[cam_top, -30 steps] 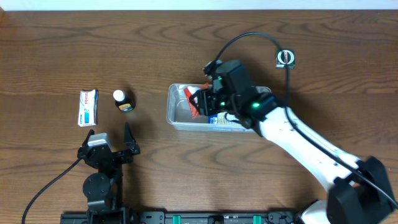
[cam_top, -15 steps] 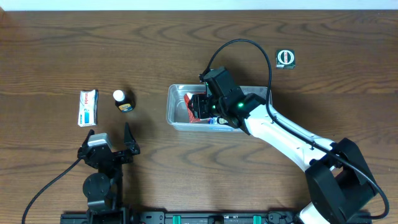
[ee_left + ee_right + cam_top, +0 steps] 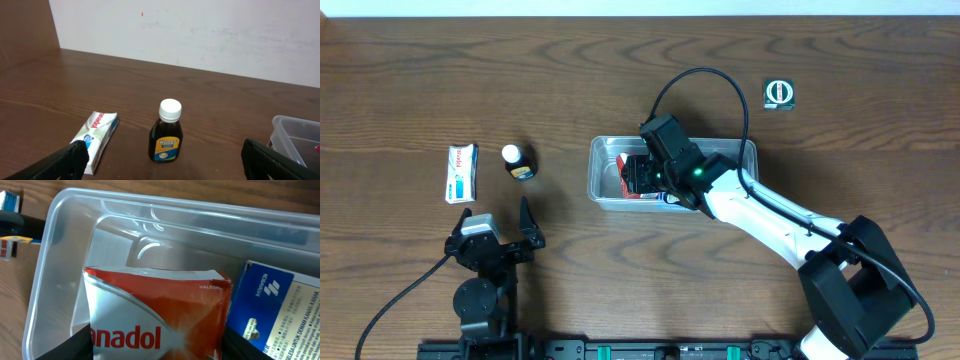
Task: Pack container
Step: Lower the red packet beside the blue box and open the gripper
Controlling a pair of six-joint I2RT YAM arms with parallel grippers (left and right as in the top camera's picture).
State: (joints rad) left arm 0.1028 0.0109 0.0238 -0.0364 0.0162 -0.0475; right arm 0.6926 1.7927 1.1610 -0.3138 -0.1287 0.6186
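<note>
The bench [image 3: 620, 80] is dark brown wood, and a plain white wall [image 3: 200, 30] stands along its far edge. The container [image 3: 605, 190], clear plastic with rounded corners, sits near the middle of the bench with its long side running across in front of me.

My right fingers [image 3: 77, 349] are down inside the container, toward its left end. They are about half spread, one on each side of a red and white Panadol packet [image 3: 155, 305], and they seem to press on its edges. The packet stands upright against the container's near-left part, and a blue box [image 3: 280, 310] lies just beside it on the right, also inside.

My left fingers [image 3: 70, 160] are spread as wide as they go and carry nothing. They hang low over the bench, left of the container and nearer me.

Left of the container and well apart from it stands a small dark bottle [image 3: 517, 162], upright, with a white cap and a yellow label. A white Panadol box [image 3: 461, 172] lies flat farther left. Beyond the container's far-right corner lies a small dark square piece [image 3: 779, 93] with a pale ring on it.
</note>
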